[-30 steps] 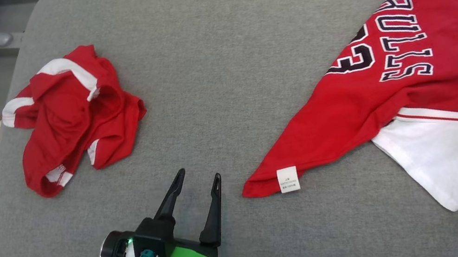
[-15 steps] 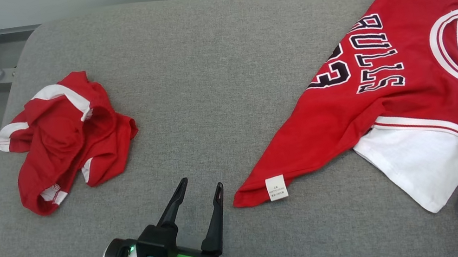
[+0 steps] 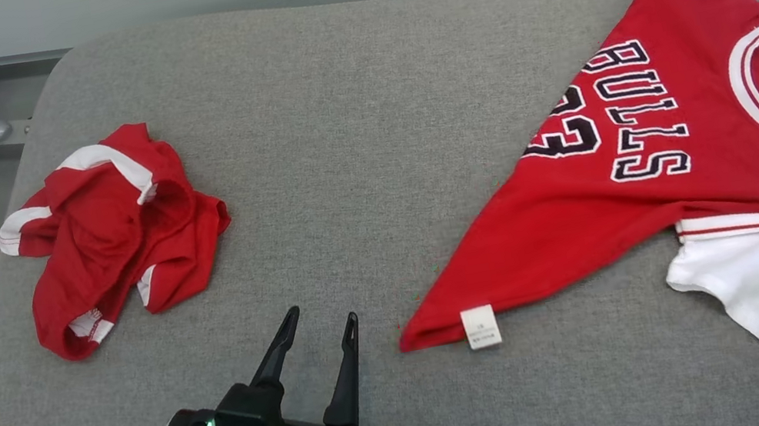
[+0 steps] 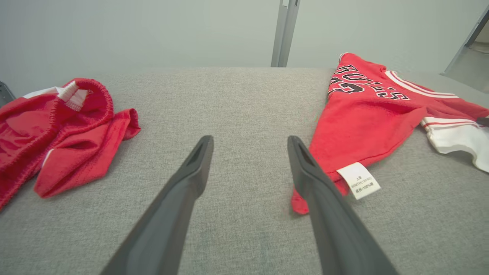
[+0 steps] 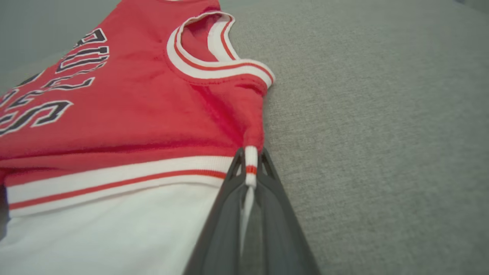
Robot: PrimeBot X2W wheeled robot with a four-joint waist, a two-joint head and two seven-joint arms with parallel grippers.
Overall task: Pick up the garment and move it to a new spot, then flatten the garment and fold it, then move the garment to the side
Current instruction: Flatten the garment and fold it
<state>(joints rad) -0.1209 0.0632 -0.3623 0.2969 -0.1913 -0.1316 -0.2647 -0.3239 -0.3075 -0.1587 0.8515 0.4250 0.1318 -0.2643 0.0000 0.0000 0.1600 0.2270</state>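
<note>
bulls jersey (image 3: 665,194) lies spread on the right of the grey cushion (image 3: 347,117). right gripper (image 5: 250,158) clenched on its striped armhole trim; left gripper (image 3: 321,315) gaping, empty, near the hem corner. judgement: lift slowly, keep the pinch deep, let the left take that corner so the cloth hangs flat

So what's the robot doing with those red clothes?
It is handling the jersey lying on the grey cushion. Its right gripper is shut on the striped trim at the jersey's shoulder edge. The left gripper is open and holds nothing, close to the jersey's tagged corner. The jersey lies spread out, not yet folded. The crumpled shorts lie apart on the robot's left, untouched.
</note>
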